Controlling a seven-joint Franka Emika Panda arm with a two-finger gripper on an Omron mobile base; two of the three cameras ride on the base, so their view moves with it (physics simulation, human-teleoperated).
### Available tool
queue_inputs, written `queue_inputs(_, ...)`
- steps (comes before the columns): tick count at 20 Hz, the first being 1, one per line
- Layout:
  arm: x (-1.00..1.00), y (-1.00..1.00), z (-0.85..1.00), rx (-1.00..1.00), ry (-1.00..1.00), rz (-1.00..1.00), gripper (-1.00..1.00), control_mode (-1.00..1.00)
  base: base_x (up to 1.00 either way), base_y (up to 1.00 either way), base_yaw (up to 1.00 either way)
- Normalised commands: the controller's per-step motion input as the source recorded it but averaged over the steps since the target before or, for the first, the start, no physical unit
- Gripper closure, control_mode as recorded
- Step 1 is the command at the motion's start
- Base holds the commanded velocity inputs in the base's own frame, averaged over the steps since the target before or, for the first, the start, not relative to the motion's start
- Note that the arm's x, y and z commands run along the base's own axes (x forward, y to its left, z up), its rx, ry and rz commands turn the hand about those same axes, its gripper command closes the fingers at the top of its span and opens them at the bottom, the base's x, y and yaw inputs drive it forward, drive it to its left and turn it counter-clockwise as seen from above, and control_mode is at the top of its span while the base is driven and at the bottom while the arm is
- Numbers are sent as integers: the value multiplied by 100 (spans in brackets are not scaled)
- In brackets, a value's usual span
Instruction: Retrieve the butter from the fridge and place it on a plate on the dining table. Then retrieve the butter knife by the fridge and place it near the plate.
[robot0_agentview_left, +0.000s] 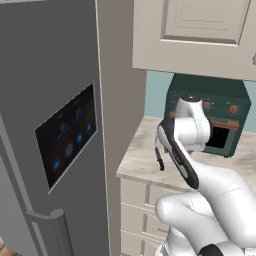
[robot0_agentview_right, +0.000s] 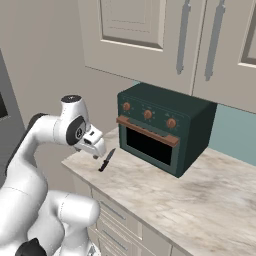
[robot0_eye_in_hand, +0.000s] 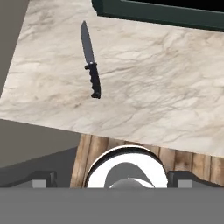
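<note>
So here we've got the gripper (robot0_agentview_right: 95, 148) hanging wide open with nothing in it, out past the front edge of the counter (robot0_agentview_right: 200, 200), just beside the corner nearest the fridge (robot0_agentview_left: 55, 125). The butter knife (robot0_eye_in_hand: 90, 60) is what we care about now: it lies flat on the counter, a bit in from that edge, in front of the dark green toaster oven (robot0_agentview_right: 165, 132) and off its fridge-side corner. From the hand view, the knife sits ahead of our jaws and a little to one side, black handle toward us, blade pointing away toward the toaster oven. So its long axis runs roughly front to back across the counter, slightly slanted. We figure the next move is reaching forward over the edge and dropping down on the handle, with the fingers straddling it crosswise. Only one arm here, so no choice there. Can't say where the butter or plate are.
</note>
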Motion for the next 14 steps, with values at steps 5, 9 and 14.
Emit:
queue_inputs(5,24,0,-65,0,0,0,-100,-100,0,0,0)
queue_inputs(9,35,0,-61,-1,3,0,-100,-100,0,0,0)
queue_inputs(14,40,0,-60,-2,5,0,-100,-100,0,0,0)
